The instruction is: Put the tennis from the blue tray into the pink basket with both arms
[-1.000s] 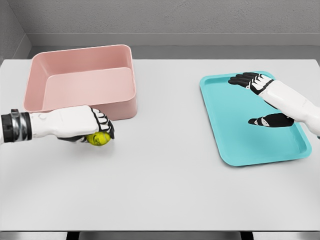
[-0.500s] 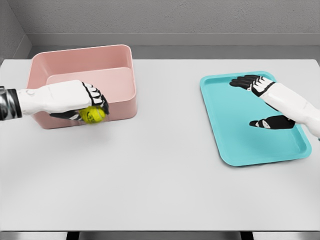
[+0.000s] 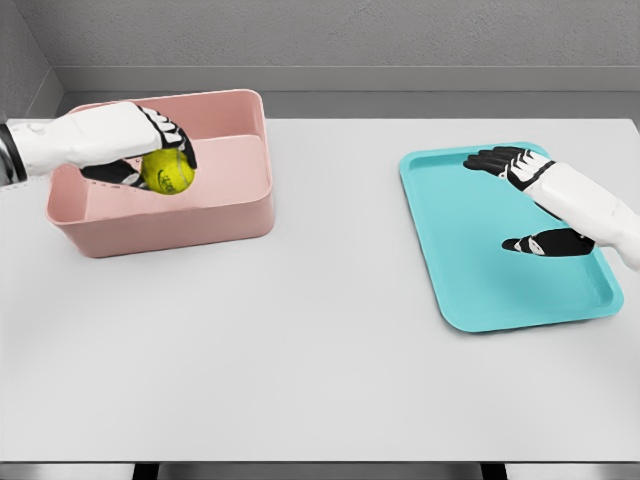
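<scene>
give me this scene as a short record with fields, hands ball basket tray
left hand: shut on the ball, held over the basket
ball: yellow-green, in the left hand, above the basket's inside, not released
basket: pink, far left of the table
tray: blue, on the right, no ball on it
right hand: open, over the tray's far end
table: white

yellow tennis ball (image 3: 167, 172) over pink basket (image 3: 240, 215)

Yellow-green tennis ball (image 3: 167, 171), pale pink basket (image 3: 170, 205), turquoise tray (image 3: 470, 260), plain light grey counter (image 3: 300, 340). Both hands are white with black fingers (image 3: 485, 158).
</scene>
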Tool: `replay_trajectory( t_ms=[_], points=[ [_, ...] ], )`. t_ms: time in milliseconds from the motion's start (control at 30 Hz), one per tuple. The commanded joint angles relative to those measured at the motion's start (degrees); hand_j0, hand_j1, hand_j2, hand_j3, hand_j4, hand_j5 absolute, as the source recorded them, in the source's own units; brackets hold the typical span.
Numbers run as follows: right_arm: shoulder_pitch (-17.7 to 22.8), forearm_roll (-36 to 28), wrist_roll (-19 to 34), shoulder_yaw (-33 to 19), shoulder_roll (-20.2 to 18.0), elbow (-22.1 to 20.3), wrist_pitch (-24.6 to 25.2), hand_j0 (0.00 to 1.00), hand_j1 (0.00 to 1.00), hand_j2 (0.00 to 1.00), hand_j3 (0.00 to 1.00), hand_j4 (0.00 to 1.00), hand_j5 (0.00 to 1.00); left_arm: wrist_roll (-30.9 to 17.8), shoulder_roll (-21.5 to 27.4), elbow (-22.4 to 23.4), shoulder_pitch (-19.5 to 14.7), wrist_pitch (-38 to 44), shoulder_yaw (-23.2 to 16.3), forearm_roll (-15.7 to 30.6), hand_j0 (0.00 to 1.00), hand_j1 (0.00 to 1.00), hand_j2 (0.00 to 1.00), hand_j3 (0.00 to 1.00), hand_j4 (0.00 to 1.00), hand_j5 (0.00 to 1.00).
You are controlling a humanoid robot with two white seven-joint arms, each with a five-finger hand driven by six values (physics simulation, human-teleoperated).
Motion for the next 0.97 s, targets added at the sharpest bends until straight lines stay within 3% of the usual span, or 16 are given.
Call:
replay_trajectory(
  t_ms=[0,200,233,267,300,567,633,733,933],
  points=[
    [0.00,-0.43,-0.03,-0.01,-0.04,-0.02,0.17,1.00,1.00,1.00,1.00,1.00,1.00,0.06,-1.21,4.97,-0.35,0.10,0.11,0.37,0.54,0.54,0.54,0.54,0.54,0.54],
    [0.00,-0.43,-0.03,-0.01,-0.04,-0.02,0.17,1.00,1.00,1.00,1.00,1.00,1.00,-0.12,-6.31,15.42,-4.31,0.10,0.02,-0.06,0.54,0.54,0.54,0.54,0.54,0.54],
    [0.00,-0.43,-0.03,-0.01,-0.04,-0.02,0.17,1.00,1.00,1.00,1.00,1.00,1.00,-0.12,-6.66,16.22,-4.40,0.10,0.11,-0.07,0.62,0.62,0.62,0.62,0.62,0.62],
    [0.09,-0.43,-0.03,-0.01,-0.04,-0.02,0.17,1.00,1.00,1.00,1.00,1.00,1.00,-0.03,-6.75,16.75,-4.57,0.10,0.11,-0.07,0.87,0.87,0.87,0.87,0.87,0.87],
    [0.00,-0.43,-0.03,-0.01,-0.04,-0.02,0.17,1.00,1.00,1.00,1.00,1.00,1.00,0.23,-7.01,16.84,-4.66,0.10,0.11,0.20,1.00,1.00,1.00,1.00,1.00,1.00],
    [0.00,-0.43,-0.03,-0.01,-0.04,0.07,0.17,1.00,1.00,1.00,1.00,1.00,1.00,0.32,-5.43,17.01,-4.13,0.10,0.46,1.78,1.00,1.00,1.00,1.00,1.00,1.00],
    [0.00,-0.51,-0.03,-0.01,0.05,-0.11,0.17,1.00,1.00,1.00,1.00,1.00,1.00,0.32,-4.29,16.57,-3.69,0.10,0.29,2.31,1.00,1.00,1.00,1.00,1.00,1.00],
    [0.00,-0.43,-0.03,-0.10,-0.04,-0.02,0.17,1.00,1.00,1.00,1.00,1.00,1.00,0.24,1.24,16.40,-1.41,0.10,0.46,2.22,1.00,1.00,1.00,1.00,1.00,1.00],
    [0.18,-0.43,-0.03,-0.36,-0.04,-0.02,0.17,1.00,1.00,1.00,1.00,1.00,1.00,0.32,3.80,15.08,0.26,0.10,0.73,4.59,1.00,1.00,1.00,1.00,1.00,1.00]
  ],
)
